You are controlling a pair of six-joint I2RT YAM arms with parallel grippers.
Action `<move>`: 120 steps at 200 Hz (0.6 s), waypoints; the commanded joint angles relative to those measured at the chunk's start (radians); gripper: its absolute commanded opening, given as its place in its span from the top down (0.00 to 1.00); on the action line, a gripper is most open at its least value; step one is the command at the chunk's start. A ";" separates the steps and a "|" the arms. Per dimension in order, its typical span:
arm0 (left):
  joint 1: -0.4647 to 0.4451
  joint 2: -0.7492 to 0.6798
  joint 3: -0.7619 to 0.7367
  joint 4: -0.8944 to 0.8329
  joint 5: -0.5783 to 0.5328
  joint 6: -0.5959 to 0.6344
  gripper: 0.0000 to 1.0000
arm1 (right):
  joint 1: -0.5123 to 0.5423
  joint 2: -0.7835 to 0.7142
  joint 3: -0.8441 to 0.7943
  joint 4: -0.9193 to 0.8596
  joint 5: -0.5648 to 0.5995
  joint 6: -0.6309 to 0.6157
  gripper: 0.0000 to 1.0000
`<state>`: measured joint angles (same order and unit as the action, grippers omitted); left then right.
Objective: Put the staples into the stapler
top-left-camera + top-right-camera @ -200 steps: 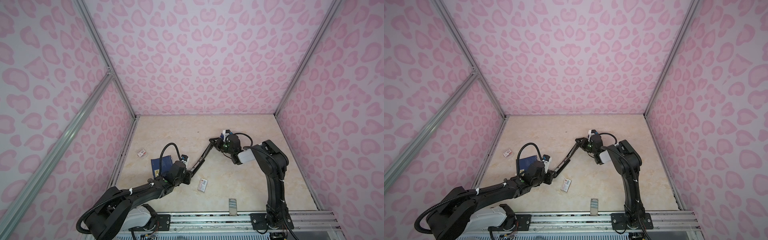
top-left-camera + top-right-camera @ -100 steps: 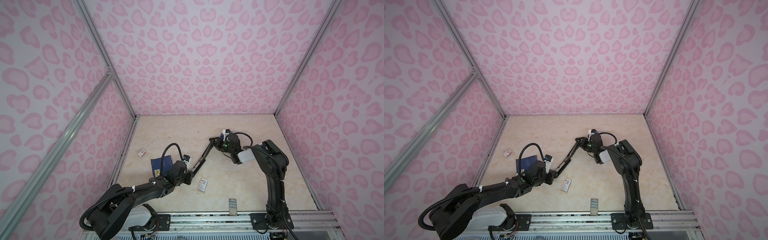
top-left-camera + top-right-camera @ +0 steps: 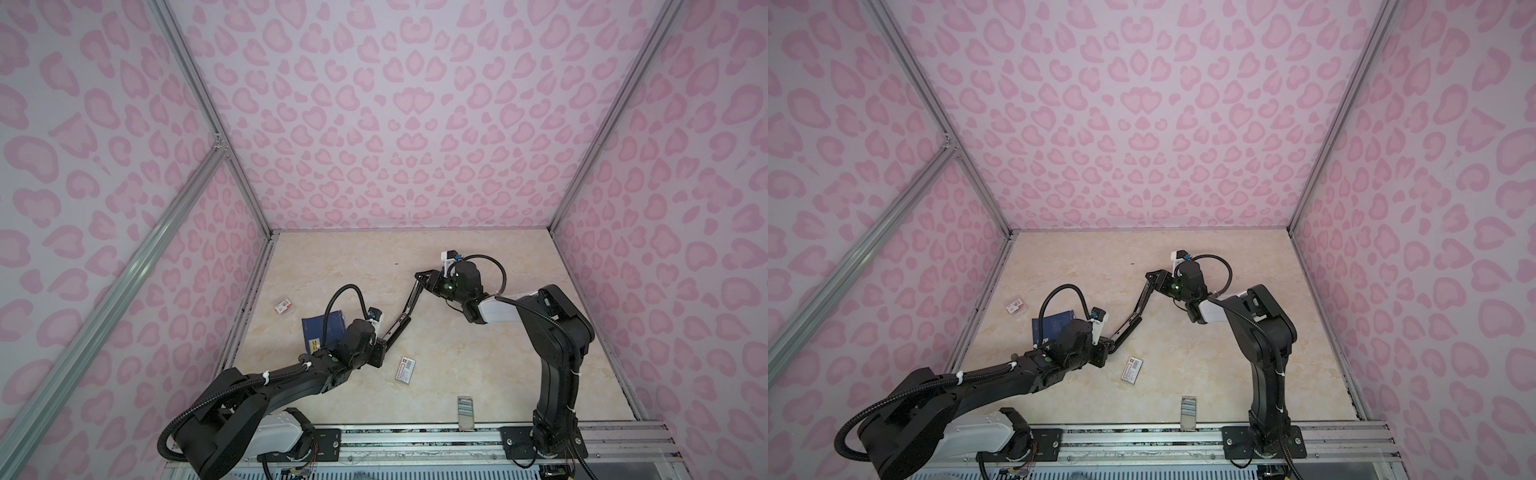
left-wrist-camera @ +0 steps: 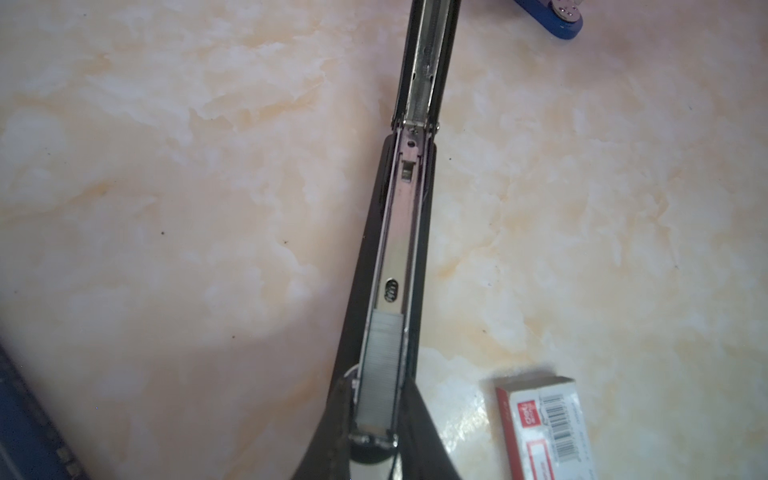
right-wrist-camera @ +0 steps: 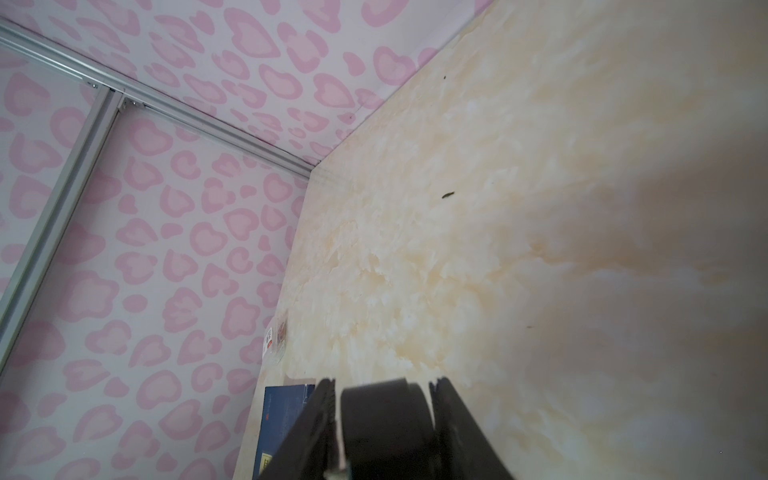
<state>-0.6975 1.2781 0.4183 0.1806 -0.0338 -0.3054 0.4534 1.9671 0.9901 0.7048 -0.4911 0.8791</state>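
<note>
Staples (image 4: 380, 374) lie lengthwise in the opened stapler (image 3: 395, 330) that the left hand (image 3: 379, 352) clenches; its lid (image 4: 426, 54) reaches the right hand (image 5: 384, 395), grip unclear.

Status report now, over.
Left gripper shut on stapler. Right gripper open around its lid. Staples lie in the open channel. Nothing blocks it.

Pink heart-spotted walls (image 3: 395, 124), cream marbled tabletop (image 3: 478, 365), black stapler (image 3: 412, 297)
</note>
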 commanded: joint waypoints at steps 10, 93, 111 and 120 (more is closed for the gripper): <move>0.001 0.015 0.022 0.016 -0.034 0.002 0.90 | 0.022 -0.043 -0.004 -0.082 0.007 -0.100 0.58; 0.001 0.025 0.056 0.016 -0.026 0.018 0.90 | 0.087 -0.116 0.017 -0.202 0.014 -0.236 0.56; 0.001 0.026 0.066 0.016 -0.024 0.017 0.91 | 0.103 -0.133 0.022 -0.236 0.027 -0.275 0.57; 0.001 0.026 0.068 0.016 -0.023 0.018 0.91 | 0.109 -0.141 0.024 -0.253 0.034 -0.292 0.57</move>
<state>-0.6975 1.3014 0.4679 0.1467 -0.0341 -0.2810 0.5468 1.8378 1.0103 0.5362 -0.4587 0.6441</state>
